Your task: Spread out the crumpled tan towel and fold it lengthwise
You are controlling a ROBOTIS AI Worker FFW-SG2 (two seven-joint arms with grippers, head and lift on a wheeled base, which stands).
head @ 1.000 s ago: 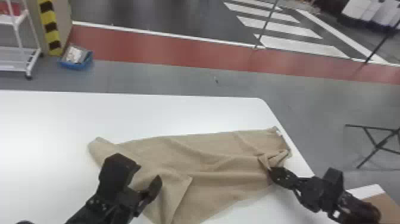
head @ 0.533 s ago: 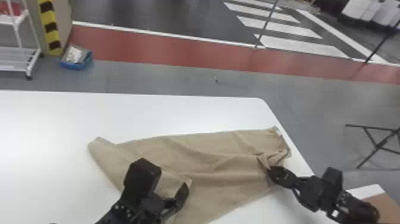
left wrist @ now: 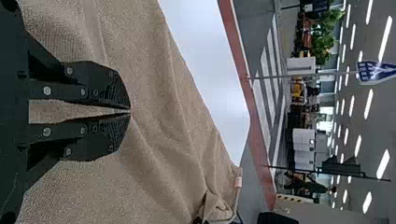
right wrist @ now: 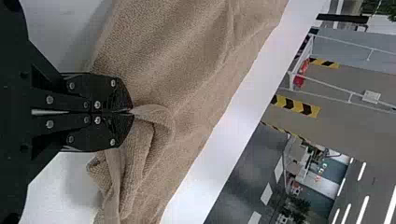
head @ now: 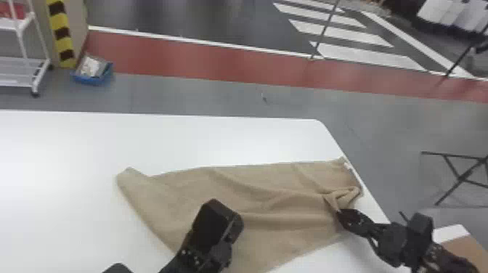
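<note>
The flattening of a tan towel (head: 203, 188) is judged to be the step in hand, with the lengthwise fold not yet made. Nearest, the left gripper (left wrist: 130, 112) is set low over the towel's near half, its fingertips brought together; whether any cloth is caught between them cannot be told. To its right, a gathered pinch of cloth is held by the right gripper (head: 338, 211), whose fingers are closed tight, and the fabric is drawn into a small twisted fold (head: 350, 194) just beyond the tips.

Between the two grippers and past them, the towel is laid out broadly, but shallow creases are seen running from one side toward the other. Beyond the left gripper and to its left, a corner is turned into a blunt point; beyond the right gripper, a small pale tag (head: 347, 166) is shown near the towel's far corner. The whole is carried on a white counter (head: 65, 218), its bare top stretching farther out, with a red floor band (head: 181, 56) in the distance.

Next, it is judged, the twist by the right gripper should be opened outward and the near edge pulled straight before any folding is tried. If the fold were begun now, the bunched end would likely be trapped inside and the edges left uneven.
</note>
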